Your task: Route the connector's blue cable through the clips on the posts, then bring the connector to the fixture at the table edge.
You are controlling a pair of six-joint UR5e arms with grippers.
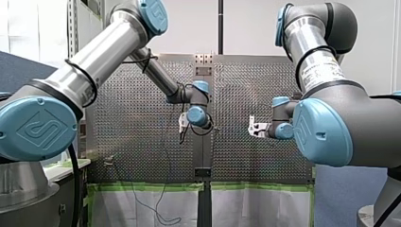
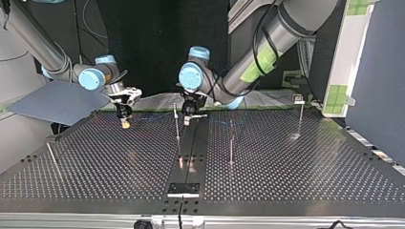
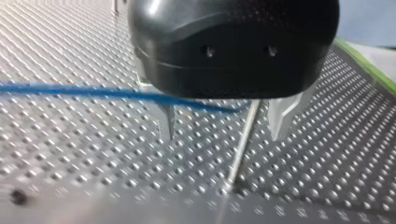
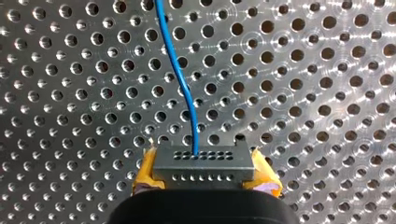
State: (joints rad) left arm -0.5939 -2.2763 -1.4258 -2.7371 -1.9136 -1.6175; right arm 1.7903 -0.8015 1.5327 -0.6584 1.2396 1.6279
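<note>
Right gripper clamps connector; cable apparently meets post.

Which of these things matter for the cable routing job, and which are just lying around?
For the job: connector, blue cable, posts, fixture, my left gripper, my right gripper.

Lying about: grey sheet, green tape, loose black cable.

The connector is a grey rectangular block with two rows of small holes, clamped between the yellow pads of my right gripper. The blue cable exits one upper-row hole, curves away, and reaches a thin upright post. The fixture lies flat at the top view's near edge.
</note>
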